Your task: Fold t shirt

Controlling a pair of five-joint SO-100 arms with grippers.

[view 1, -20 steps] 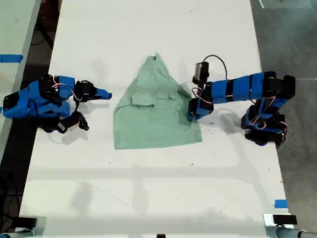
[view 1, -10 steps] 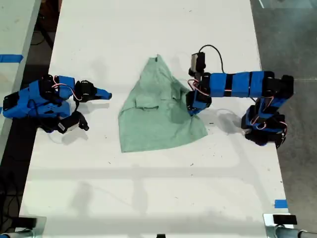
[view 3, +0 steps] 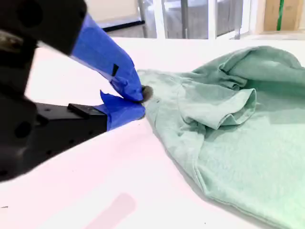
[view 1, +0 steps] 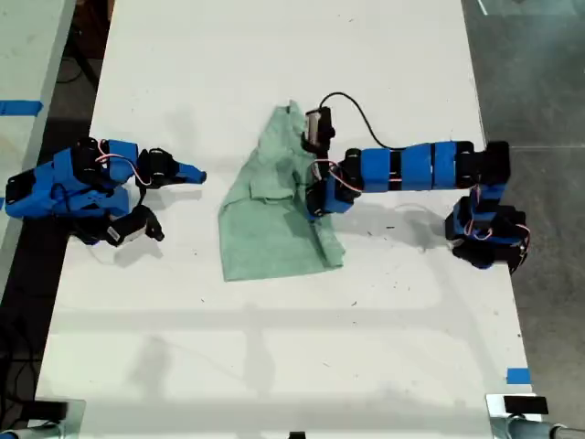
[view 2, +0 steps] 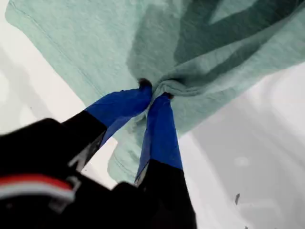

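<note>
pinching a bunched fold of the small, wrinkled, pale mint-green cloth t shirt between the blue-taped fingers of my first gripper, closed tight on the fabric and lifting it off the white tabletop. reaching in from the exterior view's right, over the middle of the garment, with that side of the cloth drawn across onto the rest. lying near the tabletop's centre, collar end toward the far edge, hem toward the near edge, one short sleeve folded on top. resting at the exterior view's left, my second gripper apart from the shirt, its fingers nearly together on nothing, tips just beside the collar end.
</note>
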